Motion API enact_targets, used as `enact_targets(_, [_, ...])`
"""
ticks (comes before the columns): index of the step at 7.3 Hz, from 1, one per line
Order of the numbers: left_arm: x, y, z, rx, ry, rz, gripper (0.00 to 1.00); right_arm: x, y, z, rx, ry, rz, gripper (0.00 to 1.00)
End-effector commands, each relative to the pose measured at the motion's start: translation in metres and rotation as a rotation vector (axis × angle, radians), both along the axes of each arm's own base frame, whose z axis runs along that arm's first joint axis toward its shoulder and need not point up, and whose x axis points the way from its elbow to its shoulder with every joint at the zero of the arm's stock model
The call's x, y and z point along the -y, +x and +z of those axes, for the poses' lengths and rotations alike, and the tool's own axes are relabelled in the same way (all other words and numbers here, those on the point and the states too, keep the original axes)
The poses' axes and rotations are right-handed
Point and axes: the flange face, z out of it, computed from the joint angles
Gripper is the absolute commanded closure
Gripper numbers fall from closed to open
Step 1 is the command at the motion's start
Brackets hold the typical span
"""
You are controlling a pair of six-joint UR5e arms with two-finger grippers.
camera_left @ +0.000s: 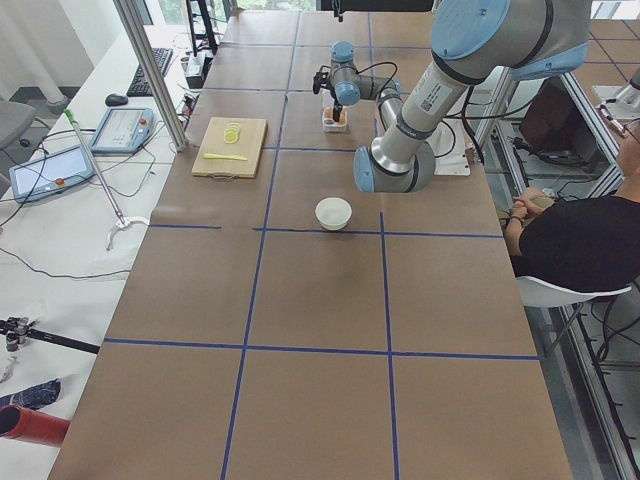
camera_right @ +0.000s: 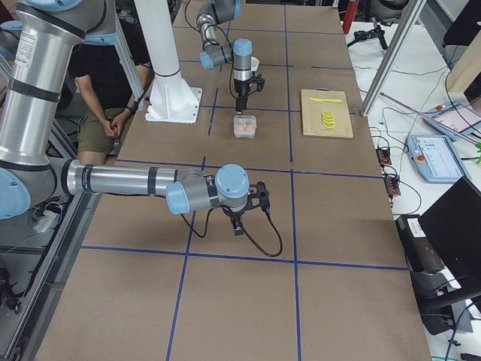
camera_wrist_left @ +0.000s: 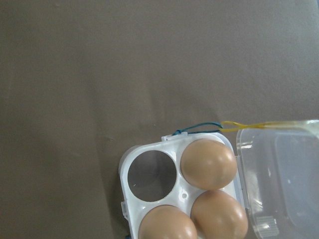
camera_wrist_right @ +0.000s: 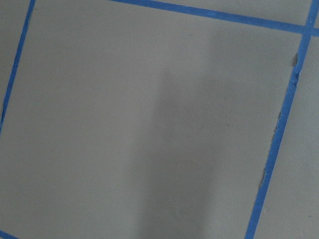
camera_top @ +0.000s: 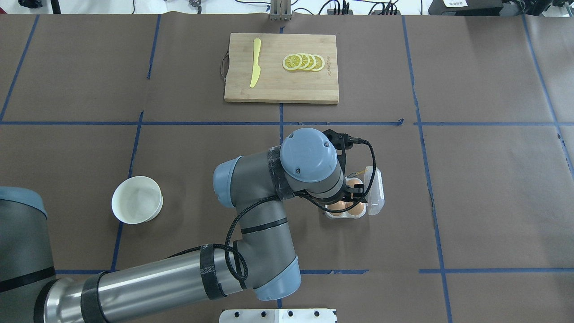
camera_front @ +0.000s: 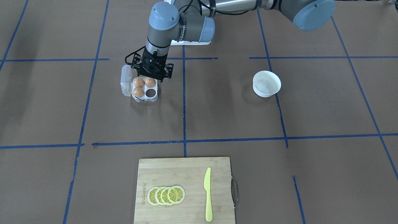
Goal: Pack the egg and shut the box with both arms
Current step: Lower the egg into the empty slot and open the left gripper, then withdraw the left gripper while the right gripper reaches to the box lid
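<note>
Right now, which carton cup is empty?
The corner cup at the string end, far from the open lid; the other three hold eggs.

Three eggs (camera_front: 139,82) in box (camera_front: 154,99), lid (camera_front: 125,77) lying alongside — bowl (camera_front: 264,92) well apart

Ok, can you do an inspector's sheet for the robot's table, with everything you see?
Surface: brown table with blue tape lines.
Job's things: box with its lid open; three eggs in cups, one cup empty.
Clutter: white bowl; cutting board with lemon slices and a yellow knife.
Grippers: left gripper above the box; right gripper low over bare table; both open.
Cables: black cable looping by the left arm's wrist; yellow string on the box.
Surroundings: seated person; screens beside the table.
</note>
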Motion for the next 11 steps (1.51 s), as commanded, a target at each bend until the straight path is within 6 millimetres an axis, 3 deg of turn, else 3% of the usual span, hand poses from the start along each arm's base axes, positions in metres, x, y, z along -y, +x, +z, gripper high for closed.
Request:
enact_targets(1, [-0.006, -0.05, 0.032, -0.025, 0.013, -0.012, 0.05, 0.007, -0.017, -0.008, 0.002, -0.043, 0.007, 0.0])
enact_targets(2, [-0.008, -0.095, 0.068, -0.027, 0.02, -0.029, 0.05, 0.017, -0.041, -0.022, 0.013, -0.058, 0.011, 0.0])
enact_targets(3, [0.011, -0.125, 0.08, -0.018, 0.016, -0.071, 0.05, 0.023, -0.071, -0.041, 0.036, -0.071, 0.031, 0.0])
enact_targets(4, [0.018, -0.153, 0.099, 0.001, 0.015, -0.097, 0.05, 0.032, -0.113, -0.067, 0.05, -0.1, 0.094, 0.0])
enact_targets(5, [0.012, -0.183, 0.113, 0.003, 0.1, -0.069, 0.05, 0.036, -0.181, -0.104, 0.079, -0.114, 0.163, 0.0])
enact_targets(6, [0.025, -0.216, 0.126, 0.016, 0.154, -0.086, 0.05, 0.031, -0.258, -0.142, 0.097, -0.146, 0.23, 0.0])
enact_targets(7, [0.04, -0.24, 0.14, 0.039, 0.183, -0.106, 0.05, 0.016, -0.336, -0.181, 0.118, -0.132, 0.267, 0.0])
enact_targets(8, [0.045, -0.255, 0.16, 0.072, 0.203, -0.107, 0.05, -0.004, -0.395, -0.221, 0.168, -0.152, 0.317, 0.0])
enact_targets(9, [0.046, -0.271, 0.179, 0.105, 0.241, -0.091, 0.05, -0.017, -0.433, -0.255, 0.195, -0.18, 0.338, 0.0])
enact_targets(10, [0.063, -0.296, 0.201, 0.153, 0.284, -0.097, 0.05, -0.009, -0.456, -0.305, 0.185, -0.189, 0.343, 0.0])
enact_targets(11, [0.074, -0.319, 0.223, 0.203, 0.333, -0.084, 0.05, -0.004, -0.464, -0.353, 0.159, -0.196, 0.348, 0.0])
